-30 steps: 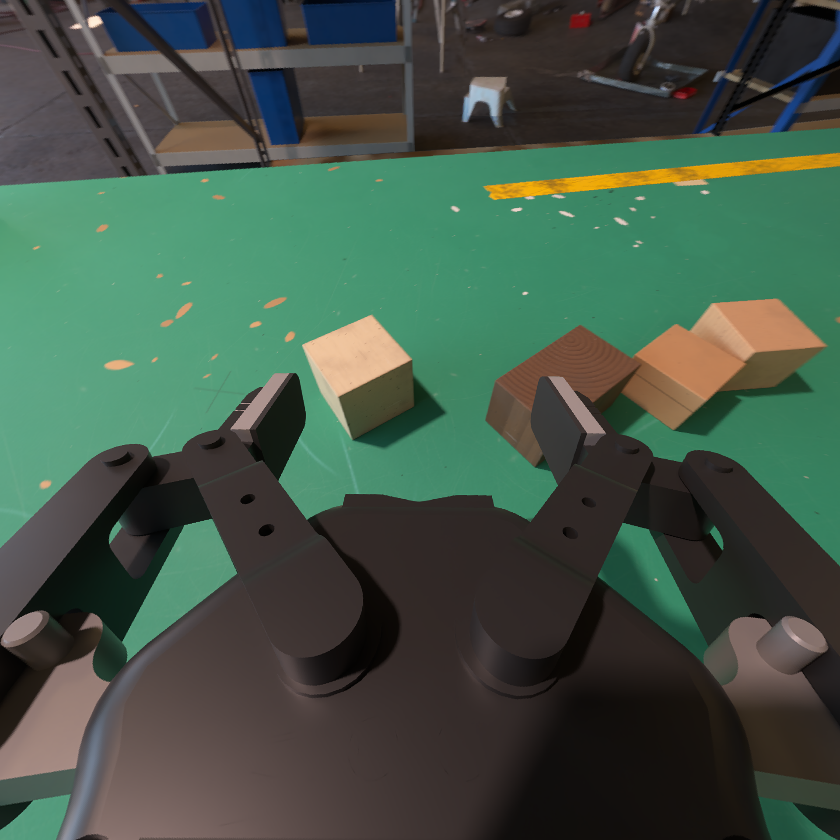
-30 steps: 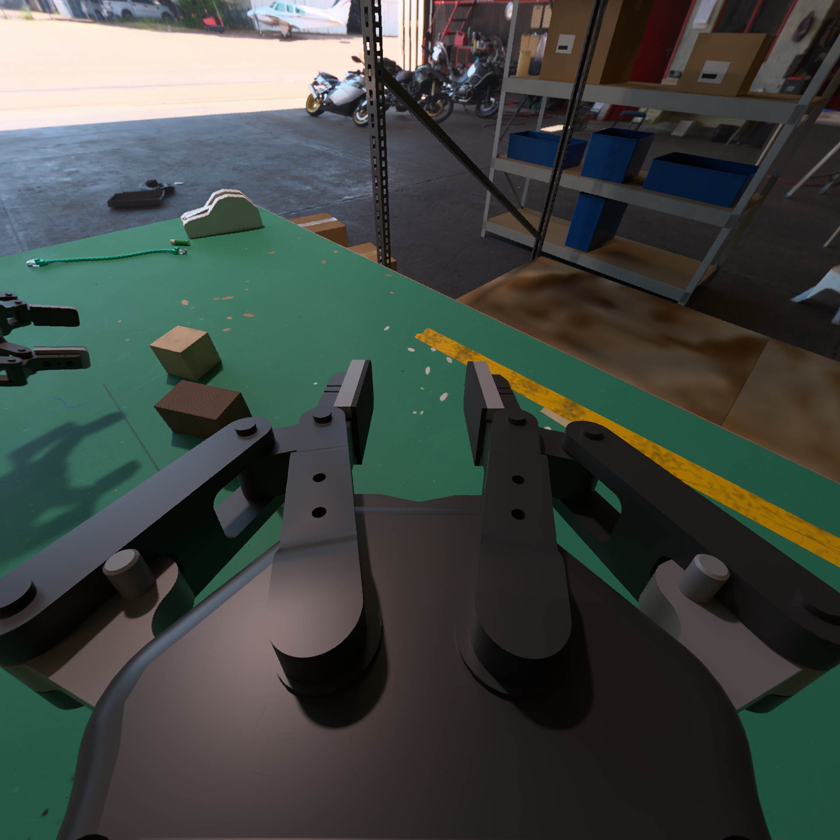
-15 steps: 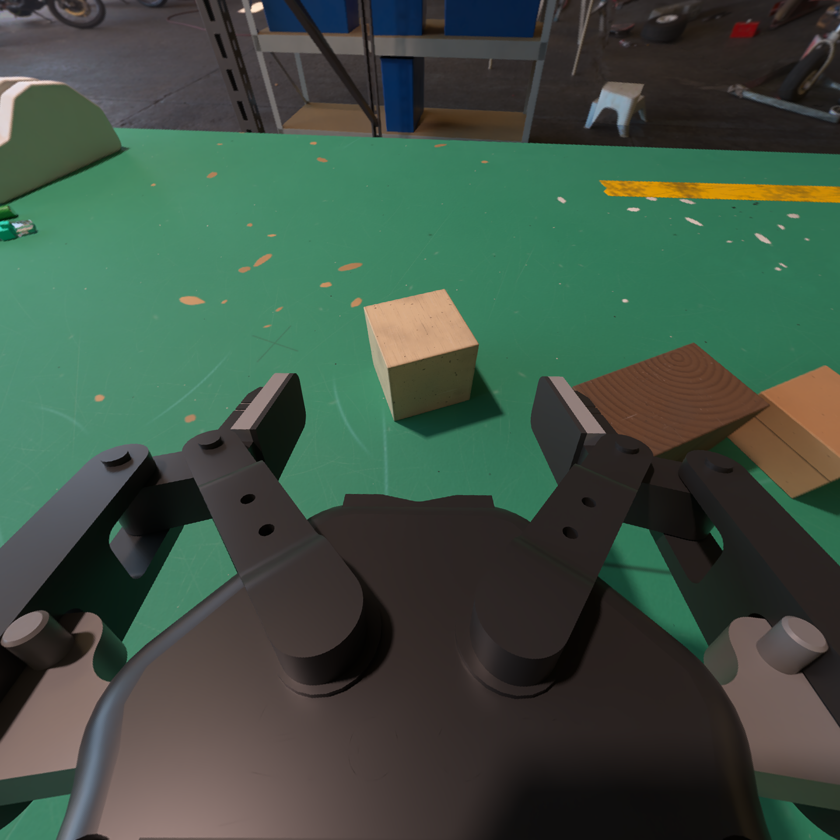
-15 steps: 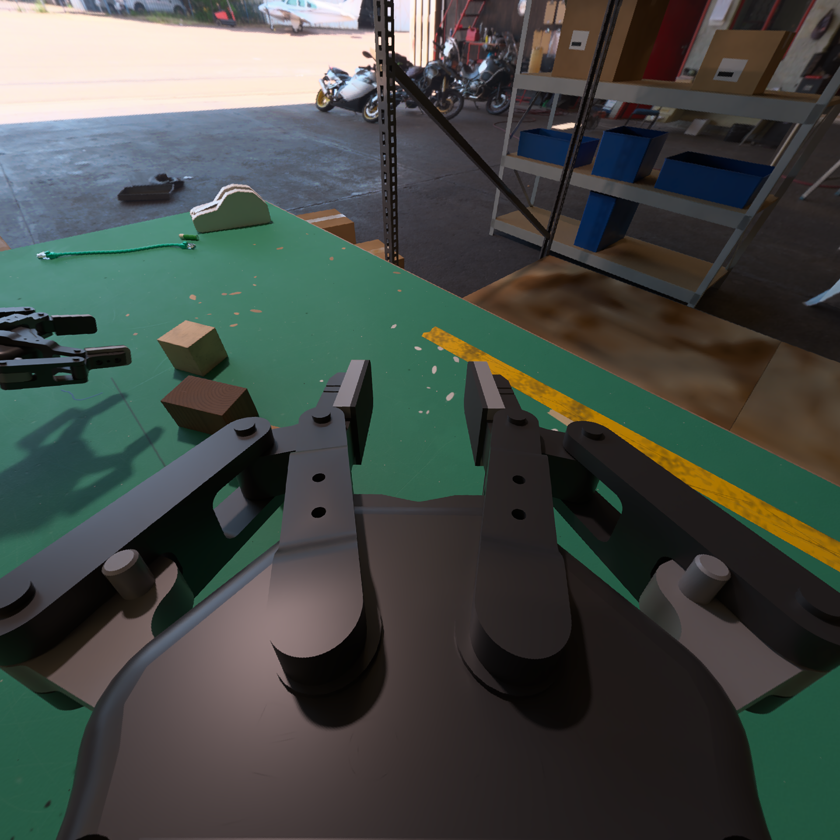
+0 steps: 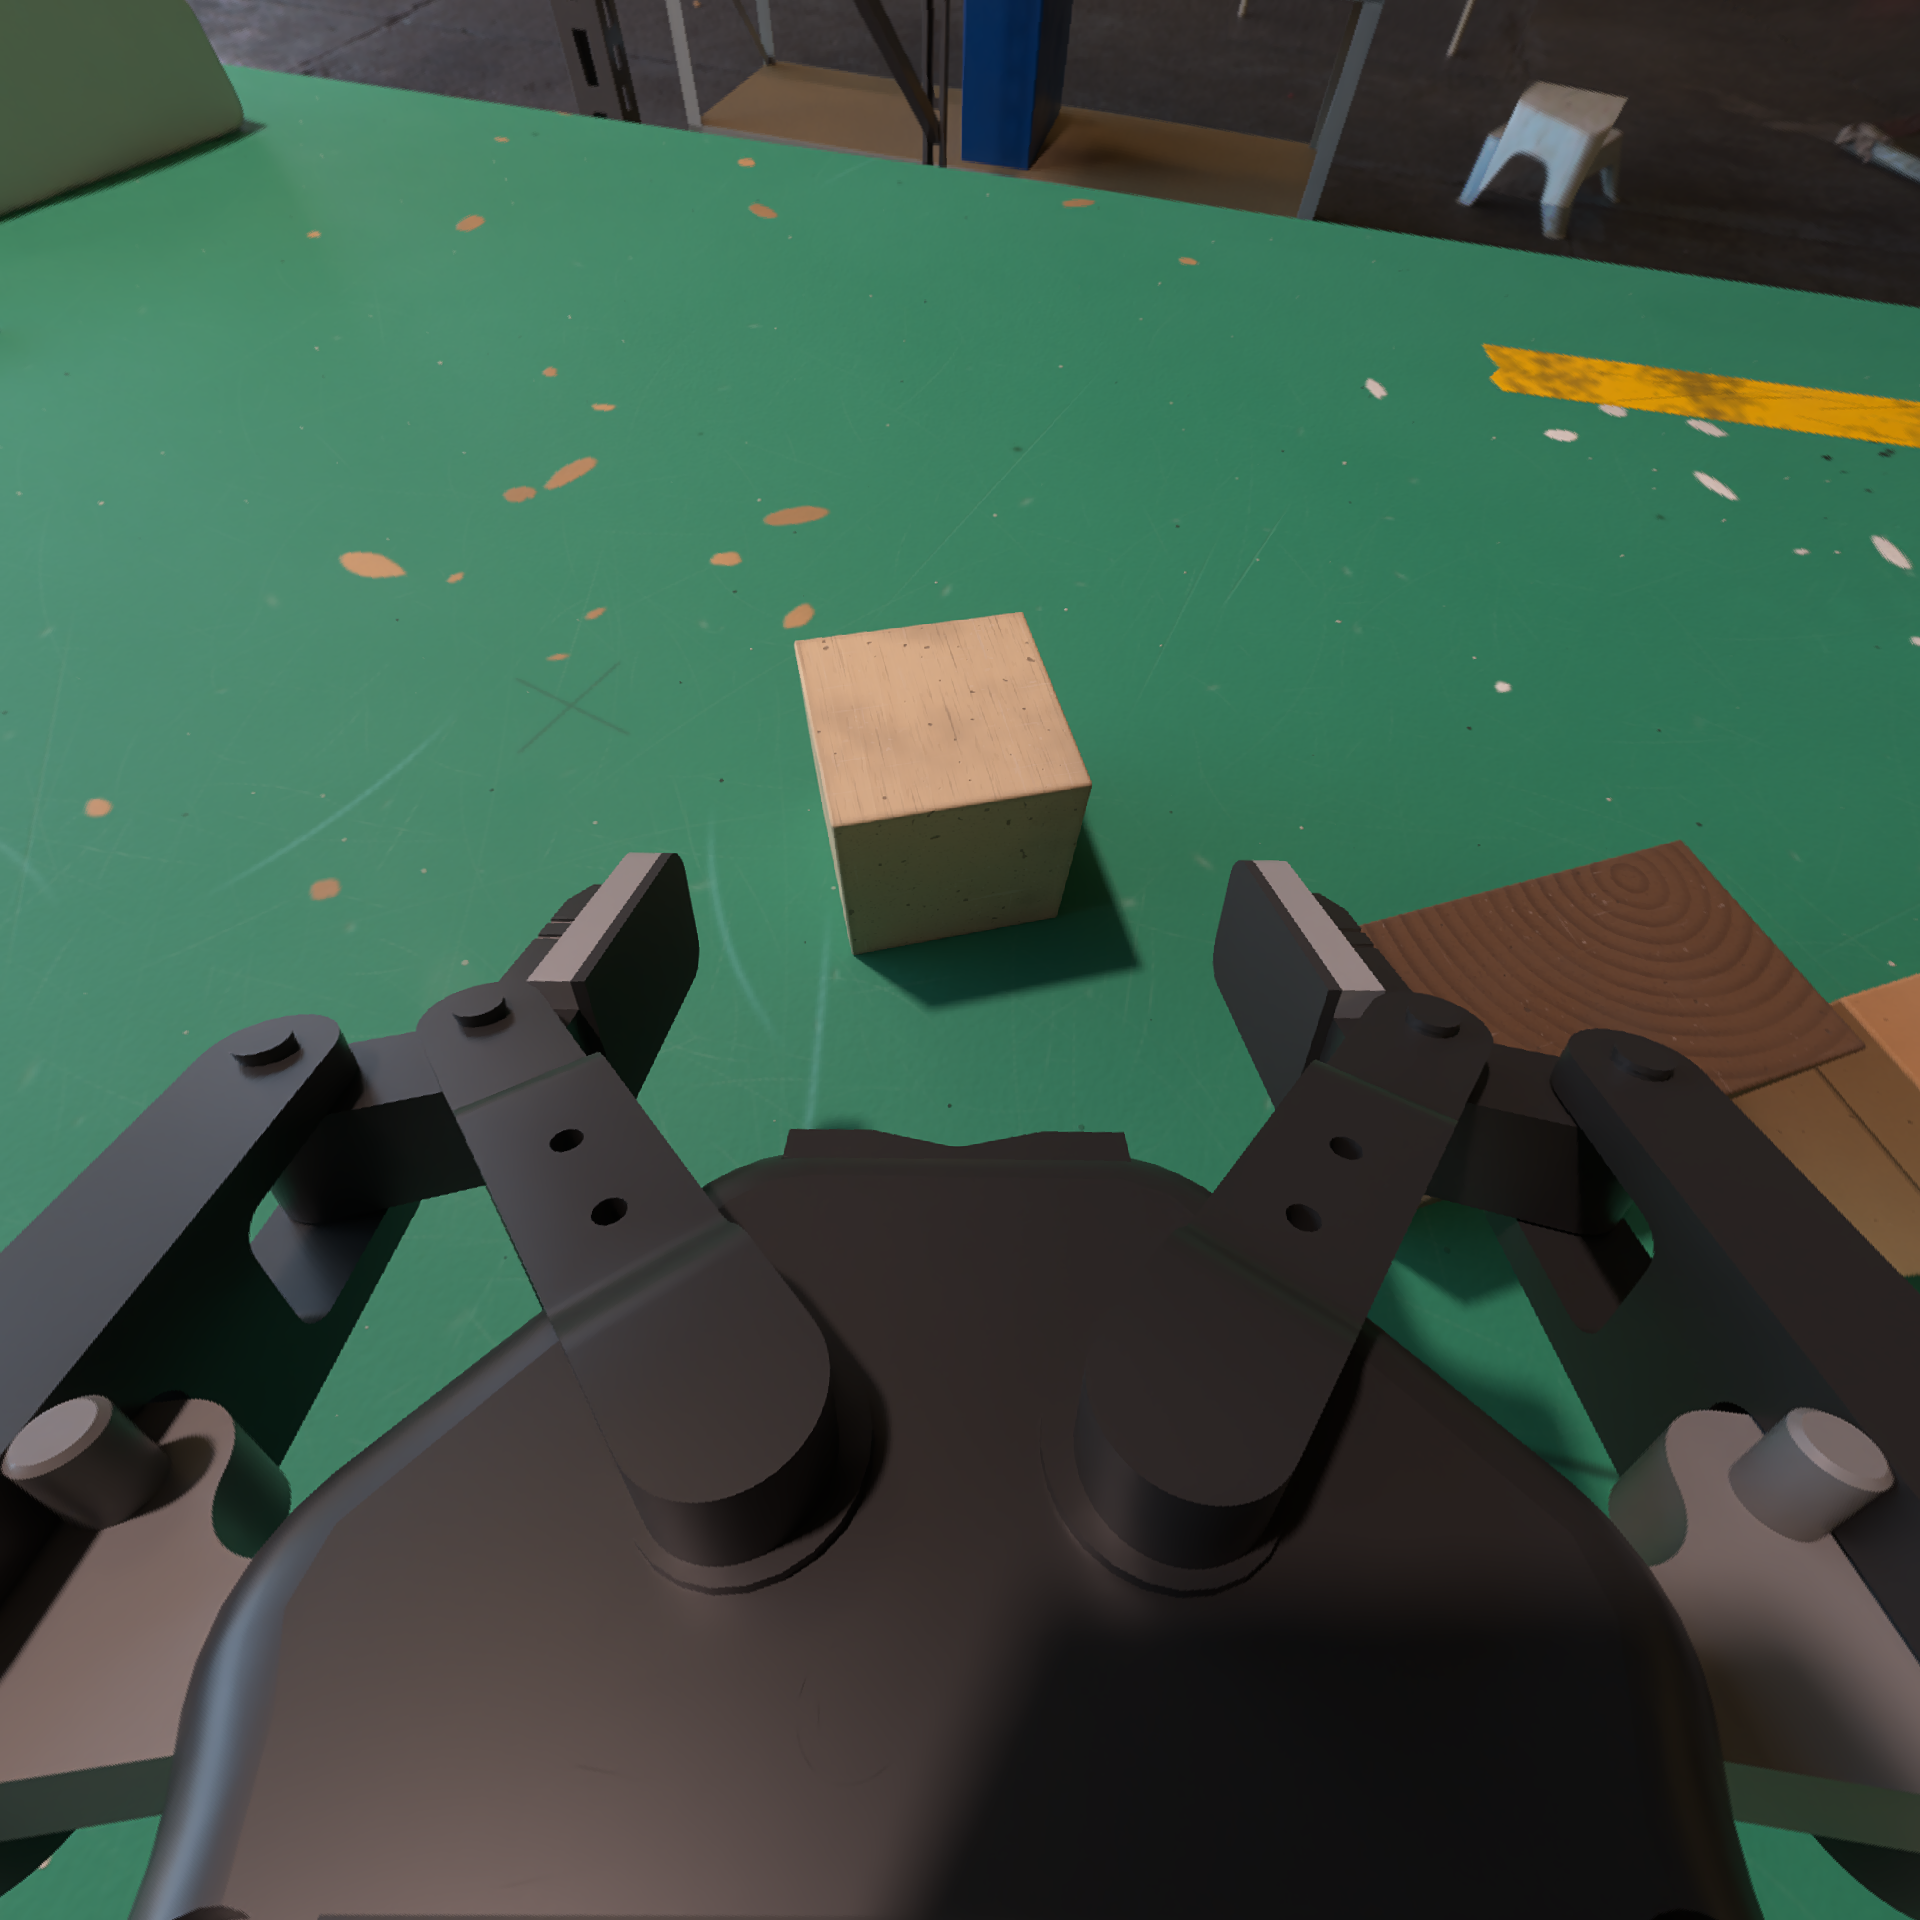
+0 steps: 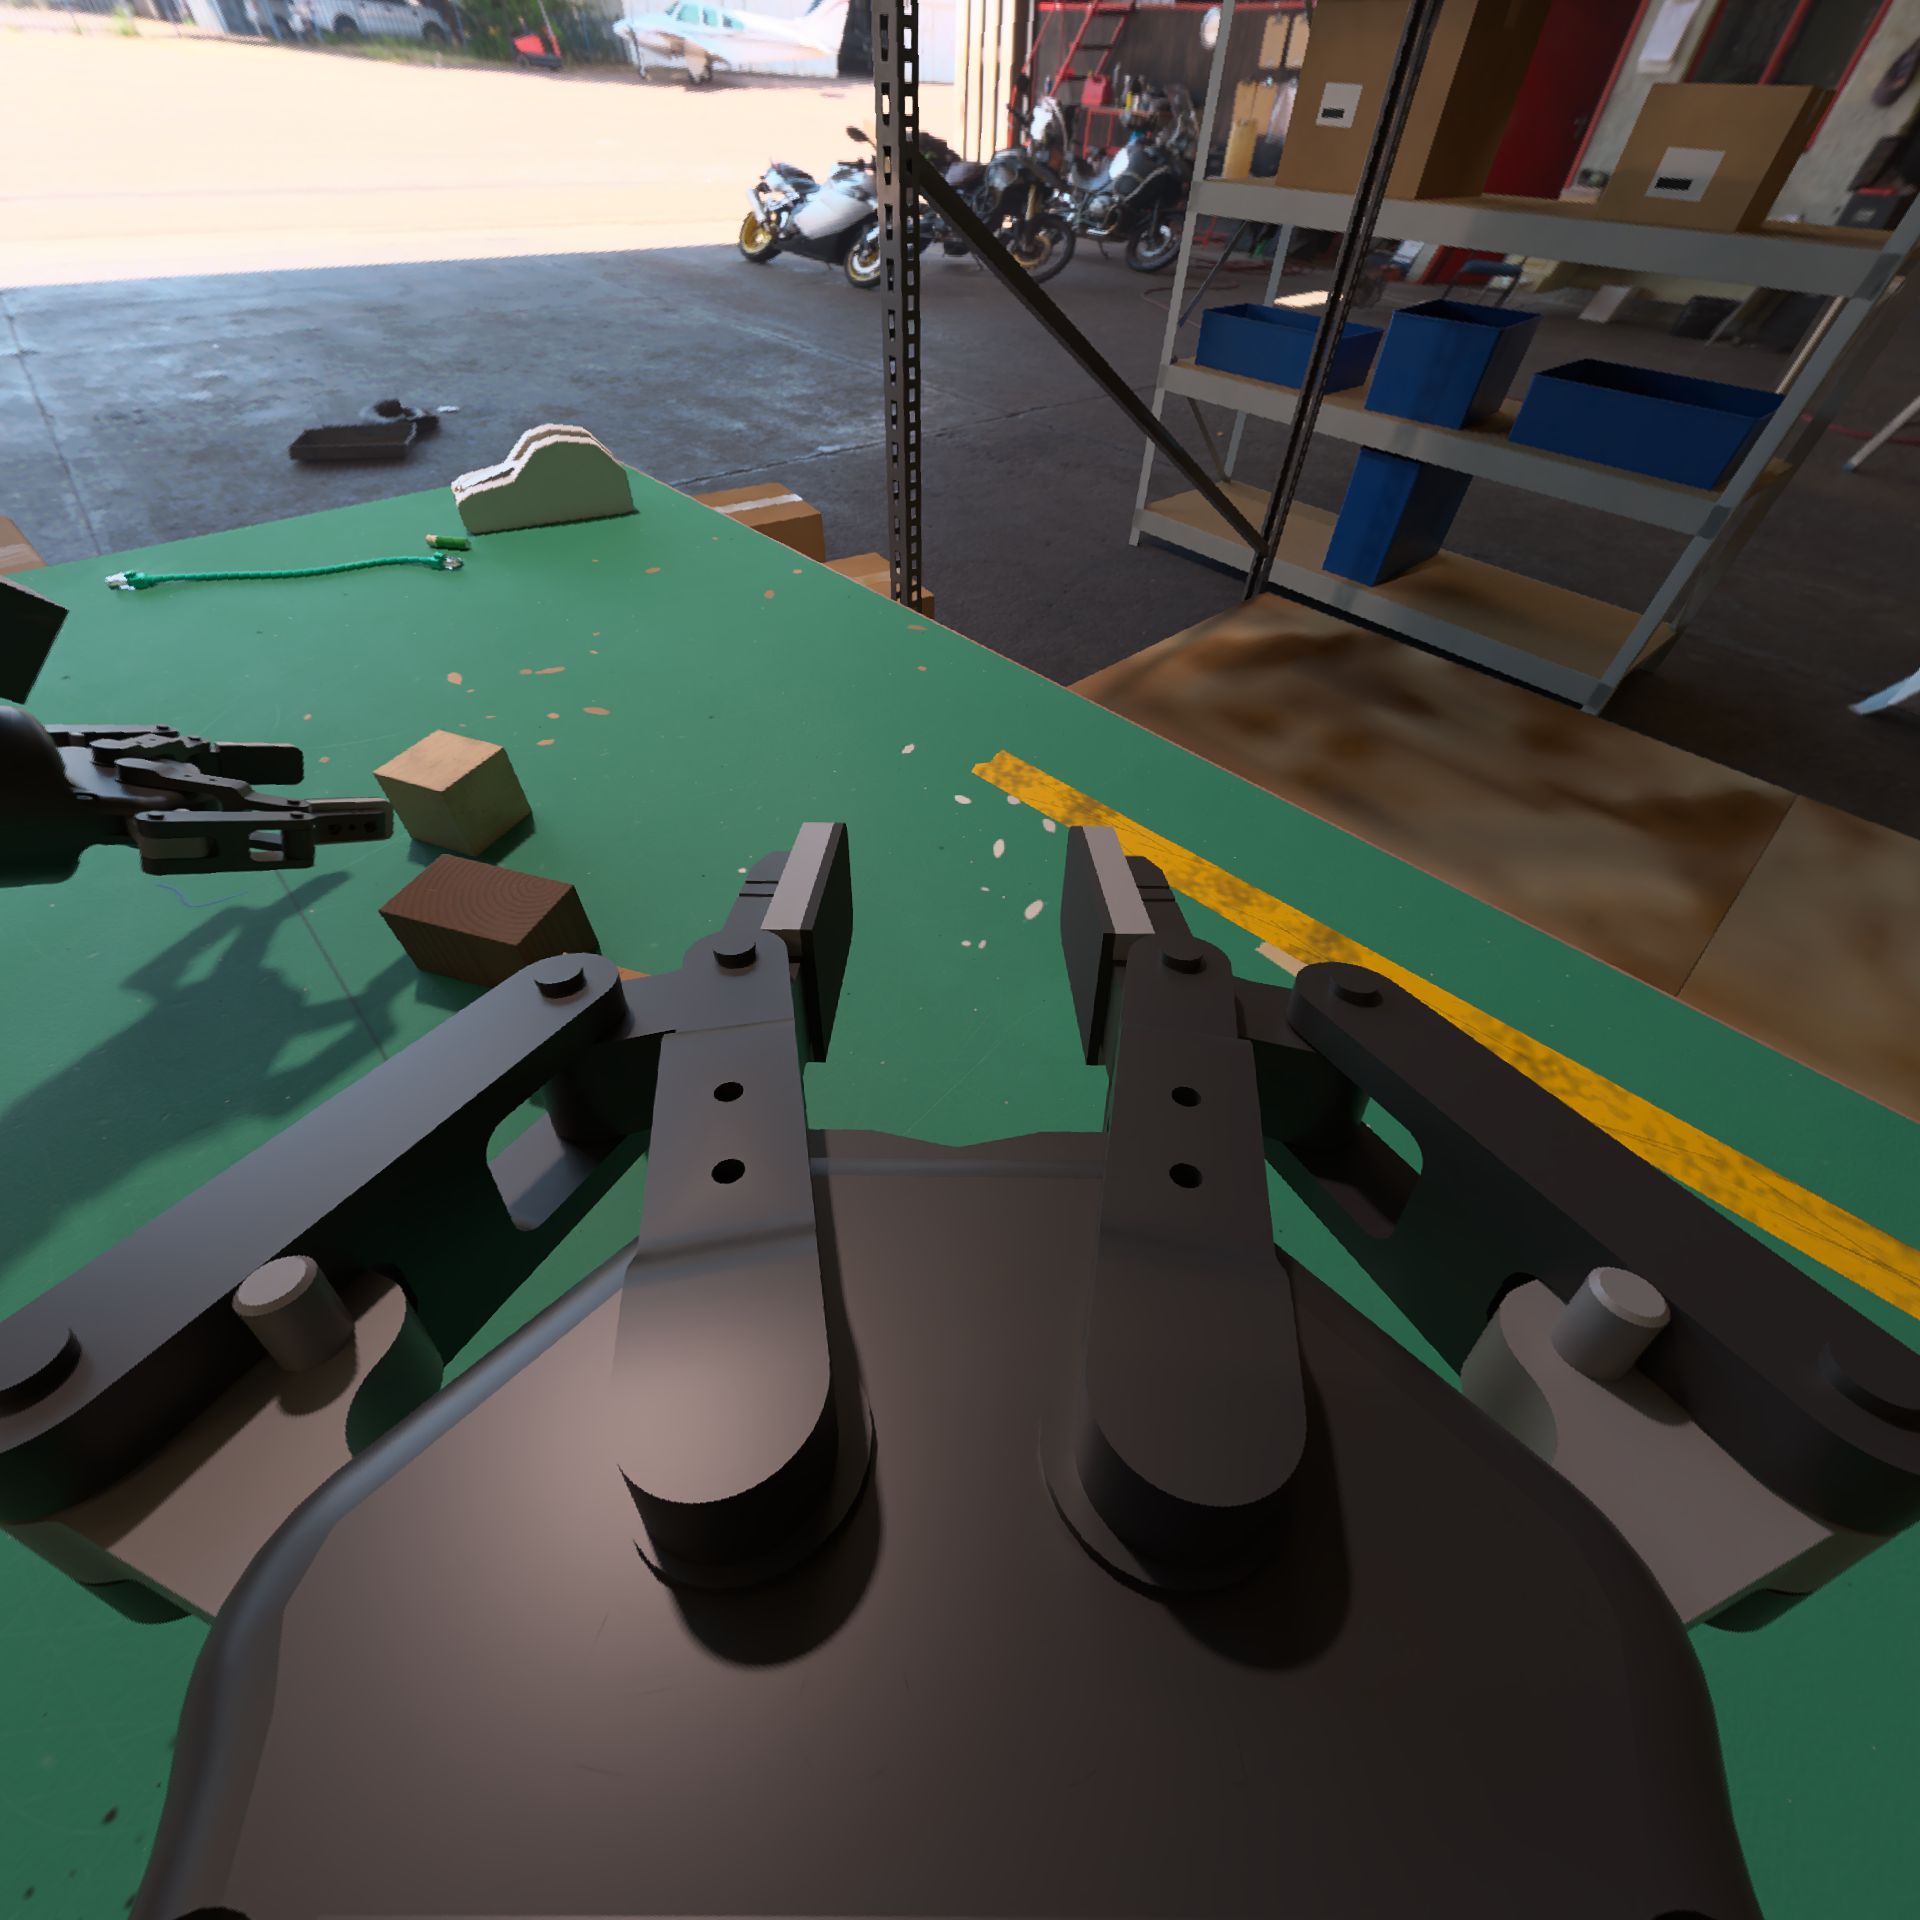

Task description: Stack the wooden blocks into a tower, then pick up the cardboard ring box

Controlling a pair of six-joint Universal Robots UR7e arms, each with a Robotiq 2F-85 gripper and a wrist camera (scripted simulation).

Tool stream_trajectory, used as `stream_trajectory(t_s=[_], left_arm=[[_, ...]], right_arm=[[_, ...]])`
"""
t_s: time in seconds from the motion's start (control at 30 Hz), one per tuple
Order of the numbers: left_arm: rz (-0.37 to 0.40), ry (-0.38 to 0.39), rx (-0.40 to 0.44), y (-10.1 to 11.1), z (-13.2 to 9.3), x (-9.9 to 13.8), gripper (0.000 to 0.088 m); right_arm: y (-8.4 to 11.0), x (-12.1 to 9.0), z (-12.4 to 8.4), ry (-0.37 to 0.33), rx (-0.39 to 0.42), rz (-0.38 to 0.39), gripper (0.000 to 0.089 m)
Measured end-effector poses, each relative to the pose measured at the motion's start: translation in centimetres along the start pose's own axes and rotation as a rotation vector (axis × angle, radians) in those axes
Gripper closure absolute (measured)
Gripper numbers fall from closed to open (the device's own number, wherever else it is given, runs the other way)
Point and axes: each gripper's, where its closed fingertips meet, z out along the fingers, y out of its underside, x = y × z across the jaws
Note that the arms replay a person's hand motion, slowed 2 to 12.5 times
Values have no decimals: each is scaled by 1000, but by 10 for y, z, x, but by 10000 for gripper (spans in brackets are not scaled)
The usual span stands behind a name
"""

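Bare green table (image 5: 1143, 468) on the left, far and right sides of the pale wooden block (image 5: 940, 774), open for a pass; close on the near right, dark brown block (image 5: 1600, 951) touching an orange-brown block (image 5: 1886, 1029), narrowing that side; far left corner taken by a pale rounded object (image 5: 99, 88); wide free table ahead of the right gripper (image 6: 956, 914), between the yellow stripe (image 6: 1455, 1049) and the blocks.

a grey concrete floor (image 6: 644, 343) is seen beyond the green desk (image 6: 727, 665). metal shelving (image 6: 1455, 436) with blue bins (image 6: 1642, 421) stands far right; motorcycles (image 6: 821, 218) are parked by the sunlit opening.
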Motion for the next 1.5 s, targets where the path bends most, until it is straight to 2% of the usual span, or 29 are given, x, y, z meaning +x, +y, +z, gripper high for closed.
stream_trajectory(t_s=[0.27,0.63,0.8,1.5], left_arm=[[-5,-52,-32,4,9,1,28],[-54,-77,-13,-4,16,7,28],[-63,-111,-11,-6,22,4,28],[-88,-218,-60,7,46,-6,28]], right_arm=[[0,1,-3,-16,8,5,523],[-1,6,-7,-23,25,17,524],[-2,6,-9,-28,32,21,524],[-2,8,-17,-49,52,33,524]])
